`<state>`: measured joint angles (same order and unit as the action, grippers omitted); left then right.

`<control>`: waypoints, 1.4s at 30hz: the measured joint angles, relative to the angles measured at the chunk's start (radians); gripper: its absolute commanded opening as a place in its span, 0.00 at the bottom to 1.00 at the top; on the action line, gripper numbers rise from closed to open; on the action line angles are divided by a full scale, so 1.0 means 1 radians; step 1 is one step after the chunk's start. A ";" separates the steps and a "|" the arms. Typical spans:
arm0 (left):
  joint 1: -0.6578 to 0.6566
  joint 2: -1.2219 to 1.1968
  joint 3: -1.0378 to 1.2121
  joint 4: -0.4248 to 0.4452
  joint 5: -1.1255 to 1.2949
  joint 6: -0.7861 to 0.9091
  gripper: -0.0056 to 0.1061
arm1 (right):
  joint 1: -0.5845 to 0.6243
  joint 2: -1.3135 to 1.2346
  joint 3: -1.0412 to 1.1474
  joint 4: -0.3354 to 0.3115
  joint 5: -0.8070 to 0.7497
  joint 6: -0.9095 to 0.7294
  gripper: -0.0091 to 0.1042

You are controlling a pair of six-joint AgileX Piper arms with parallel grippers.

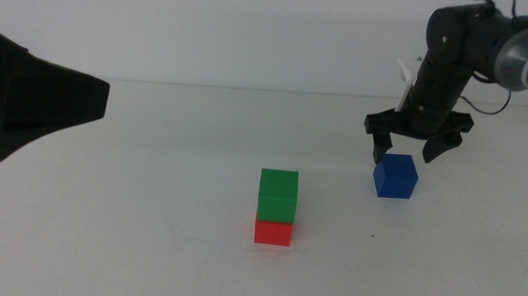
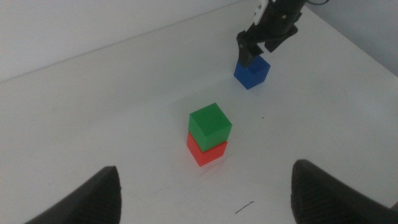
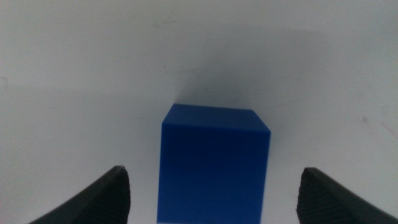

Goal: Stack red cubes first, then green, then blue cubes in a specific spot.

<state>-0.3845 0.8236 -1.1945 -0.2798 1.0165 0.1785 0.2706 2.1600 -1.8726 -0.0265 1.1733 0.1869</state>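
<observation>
The green cube [image 1: 278, 196] sits on top of the red cube [image 1: 273, 232] near the middle of the white table; the same stack shows in the left wrist view as green cube [image 2: 210, 124] on red cube [image 2: 206, 152]. The blue cube [image 1: 395, 176] rests on the table to the right of the stack. My right gripper [image 1: 408, 151] hovers open just above it, its jaws spread wider than the blue cube [image 3: 212, 163]. My left gripper [image 2: 205, 196] is open, held back from the stack at the left.
The left arm's dark body [image 1: 28, 106] fills the picture's left edge. The table's far edge [image 1: 249, 88] meets a white wall behind the cubes.
</observation>
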 measured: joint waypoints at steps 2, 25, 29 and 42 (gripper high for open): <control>0.000 0.000 0.000 0.000 0.000 0.000 0.89 | 0.000 0.020 0.000 0.000 -0.014 0.000 0.73; 0.000 0.000 0.002 0.000 0.001 0.000 0.89 | 0.099 -0.260 0.231 -0.075 -0.027 0.240 0.07; 0.000 0.000 0.005 0.000 0.001 0.000 0.89 | 0.179 -0.363 0.250 -0.129 0.023 0.369 0.07; 0.000 0.000 0.008 0.000 0.003 0.000 0.89 | 0.405 -0.294 0.072 -0.205 0.063 0.560 0.07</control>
<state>-0.3845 0.8236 -1.1866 -0.2794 1.0196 0.1785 0.6755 1.8663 -1.8011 -0.2319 1.2366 0.7465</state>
